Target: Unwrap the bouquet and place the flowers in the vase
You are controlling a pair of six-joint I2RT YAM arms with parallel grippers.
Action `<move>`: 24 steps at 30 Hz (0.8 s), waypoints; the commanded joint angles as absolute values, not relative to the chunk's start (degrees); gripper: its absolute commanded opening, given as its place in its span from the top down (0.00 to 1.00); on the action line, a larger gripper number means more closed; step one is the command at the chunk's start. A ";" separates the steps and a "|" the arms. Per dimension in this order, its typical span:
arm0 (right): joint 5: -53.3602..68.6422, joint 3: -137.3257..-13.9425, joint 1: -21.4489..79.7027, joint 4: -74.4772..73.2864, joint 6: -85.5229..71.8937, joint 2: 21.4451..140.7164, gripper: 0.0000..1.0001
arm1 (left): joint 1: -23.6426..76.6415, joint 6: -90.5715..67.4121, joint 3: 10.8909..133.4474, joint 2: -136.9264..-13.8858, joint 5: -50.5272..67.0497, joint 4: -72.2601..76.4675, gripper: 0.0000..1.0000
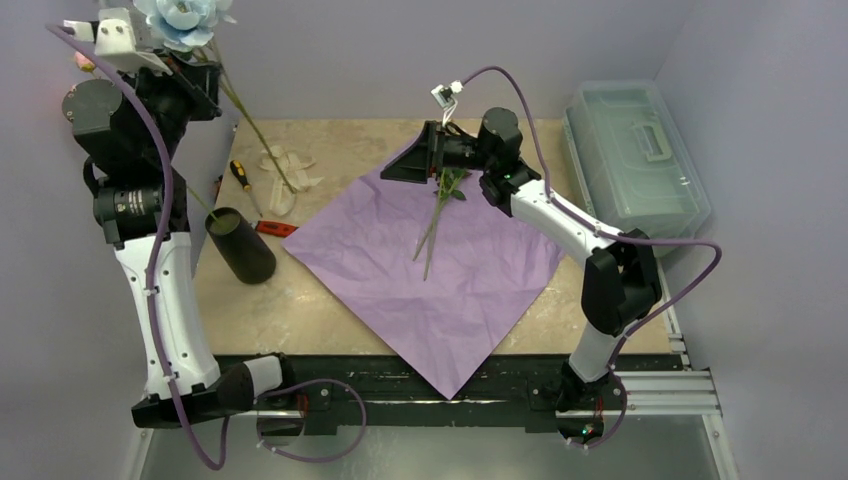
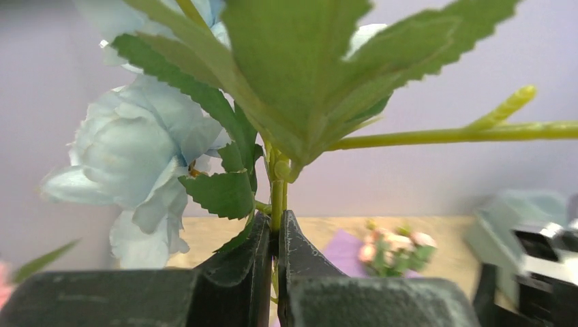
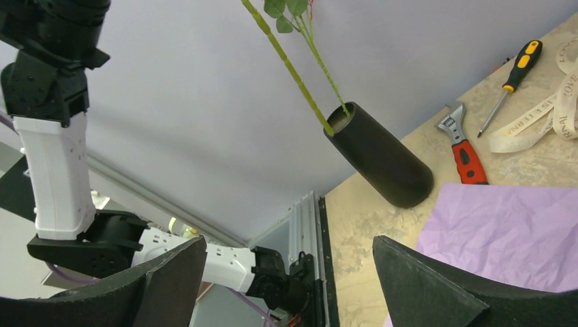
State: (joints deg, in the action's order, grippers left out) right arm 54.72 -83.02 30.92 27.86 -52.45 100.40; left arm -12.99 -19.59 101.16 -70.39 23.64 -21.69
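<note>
My left gripper (image 2: 276, 228) is raised high at the far left, shut on the green stem (image 2: 277, 197) of a pale-blue flower (image 1: 185, 20) (image 2: 129, 163). From it, a long stem hangs down, and its lower end is in the air, to the right of and behind the mouth of the dark vase (image 1: 240, 245) (image 3: 378, 157). Other flowers lie on the flat lilac paper (image 1: 440, 270); their stems (image 1: 432, 230) show and pink heads (image 2: 395, 248) appear blurred in the left wrist view. Just above these stands my right gripper (image 1: 405, 165) (image 3: 290, 248), open and holding nothing.
A cream ribbon (image 1: 285, 170) (image 3: 545, 116), a yellow-and-black screwdriver (image 1: 240, 175) (image 3: 511, 75) and a red-handled wrench (image 1: 275, 228) (image 3: 463, 150) lie behind the vase. A clear lidded box (image 1: 635, 155) stands at the back right. The paper's near corner overhangs the table's front edge.
</note>
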 commanded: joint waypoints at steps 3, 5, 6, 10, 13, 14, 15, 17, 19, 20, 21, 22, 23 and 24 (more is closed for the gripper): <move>56.09 -83.96 30.89 27.69 -50.40 97.56 0.05 | -13.91 -4.25 106.08 -69.00 3.38 -29.73 1.00; 56.32 -83.73 30.85 27.96 -50.68 97.56 0.05 | -13.92 -1.54 106.32 -68.64 -0.89 -29.80 1.00; 56.40 -83.71 30.87 28.15 -50.83 97.62 0.05 | -13.92 -0.48 105.99 -68.33 -3.26 -29.55 1.00; 56.84 -83.93 30.70 28.39 -51.28 97.94 0.05 | -13.91 4.69 102.25 -66.57 -7.88 -28.06 1.00; 57.12 -83.85 30.42 28.30 -51.65 98.00 0.05 | -13.93 6.20 98.28 -65.08 -8.98 -26.62 1.00; 57.17 -83.66 30.48 28.30 -51.75 98.00 0.05 | -13.89 6.49 97.12 -64.68 -9.04 -25.87 1.00; 57.26 -83.53 30.35 28.38 -51.83 98.00 0.05 | -13.95 6.77 95.88 -64.34 -9.05 -25.13 1.00; 57.43 -83.22 30.36 28.48 -51.99 97.91 0.05 | -13.90 7.13 94.29 -64.01 -9.18 -23.97 1.00; 57.56 -83.00 30.31 28.48 -52.03 97.71 0.05 | -13.90 7.87 92.81 -63.88 -9.66 -22.65 1.00; 57.49 -82.90 30.22 28.48 -52.03 97.59 0.05 | -13.96 8.07 91.60 -63.72 -9.96 -21.66 1.00; 57.48 -82.82 30.20 28.52 -52.10 97.50 0.05 | -13.96 8.51 90.45 -63.45 -10.09 -20.73 1.00; 57.48 -82.78 30.10 28.56 -52.18 97.52 0.05 | -13.96 8.93 88.79 -63.29 -9.90 -19.95 1.00; 57.56 -82.75 30.14 28.56 -52.20 97.40 0.05 | -13.95 9.18 87.44 -63.06 -9.69 -19.00 1.00; 57.57 -82.72 30.07 28.61 -52.22 97.38 0.05 | -13.95 9.22 86.44 -62.87 -9.56 -18.17 1.00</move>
